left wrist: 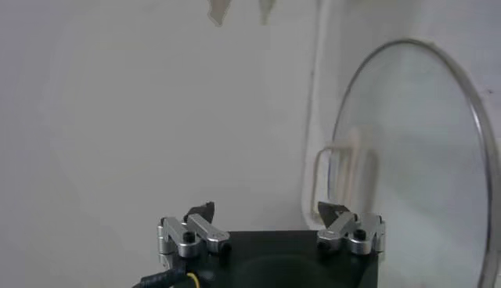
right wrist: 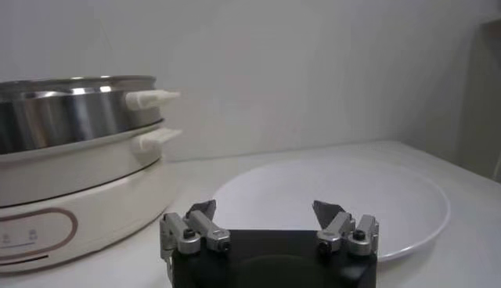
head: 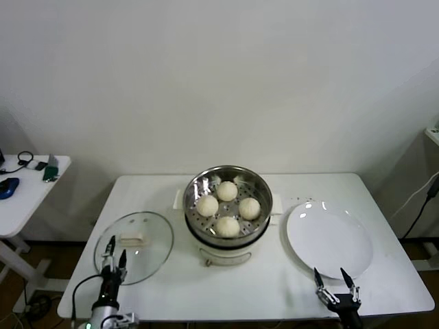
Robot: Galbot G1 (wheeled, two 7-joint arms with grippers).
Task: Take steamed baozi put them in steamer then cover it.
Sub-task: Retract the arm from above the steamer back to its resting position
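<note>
**Mia:** Where are the buns (head: 227,207)?

**Dad:** All four sit in the shiny steamer (head: 258,221), in the middle of the table (head: 274,288). They lie on the floor with the little holes, close together. So I think the first part of the job is done.

**Mia:** Then what is left?

**Dad:** The lid (head: 134,247). It lies flat on the table, to the left of the steamer, with its white handle (head: 133,239) facing up. That way a claw can grab the handle from above.

**Mia:** Which claw will do it?

**Dad:** I guess the left claw (head: 114,256). It is at the near edge of the lid, right by the glass. Its two fingers are spread apart and hold nothing. In the left wrist view you see the lid's handle (left wrist: 344,168) just ahead of it.

**Mia:** And the other one?

**Dad:** The right claw (head: 333,277) waits at the near edge of the white plate (head: 329,240), on the right side of the steamer. Its fingers are spread too, with nothing between them. The plate has no buns on it.

**Mia:** What could go wrong?

**Dad:** The lid is glass and smooth. If the claw pinches the handle off-center, the lid may tip. It must also land flat on the steamer's rim.
</note>
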